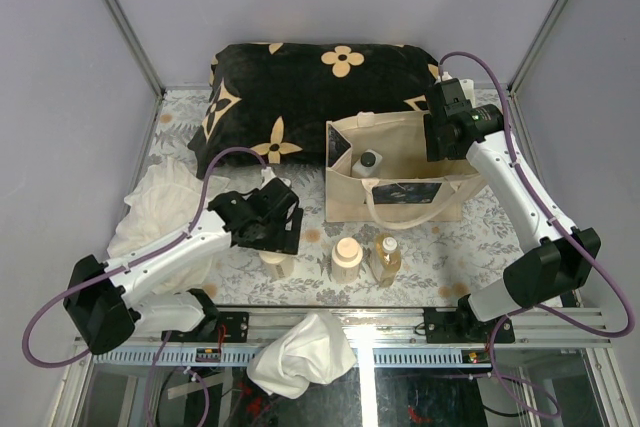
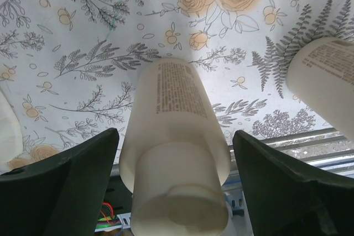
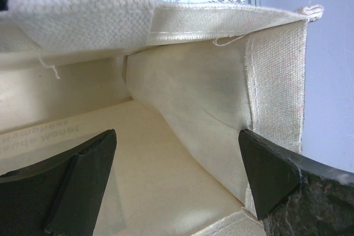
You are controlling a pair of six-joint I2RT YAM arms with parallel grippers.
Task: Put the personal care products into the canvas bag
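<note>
Beneath the left gripper (image 1: 278, 243) stands a cream bottle (image 1: 277, 265) on the flowered table (image 1: 470, 237). To that gripper's right, in a row along the near edge, are a second cream bottle (image 1: 346, 257) and then the amber bottle (image 1: 386, 258), both upright and apart from each other. To its left a crumpled white cloth (image 1: 160, 209) lies close by, and beyond it the black cushion (image 1: 320, 97) fills the back of the table. Nothing stands between the gripper and the bottle under it. In the left wrist view this cream bottle (image 2: 174, 153) has its long axis vertical, with the wide cap up towards the camera and the base on the table. The dark fingers (image 2: 72, 186) are spread wide on either side of it, with a gap showing on each side, so the left gripper (image 2: 176, 136) is released and grips nothing. The second cream bottle (image 2: 326, 81) shows at the right edge of that view. The canvas bag (image 1: 400, 182) stands upright in front of the cushion with its mouth open upwards. Inside its left end is the white bottle (image 1: 364, 163), dark cap uppermost; whether it leans or stands straight is unclear. The right gripper (image 1: 440, 147) hangs over the bag's right end. In its wrist view the fingers (image 3: 287, 186) are far apart and empty, with the bag's cloth wall (image 3: 193, 109) ahead of them and touching nothing.
</note>
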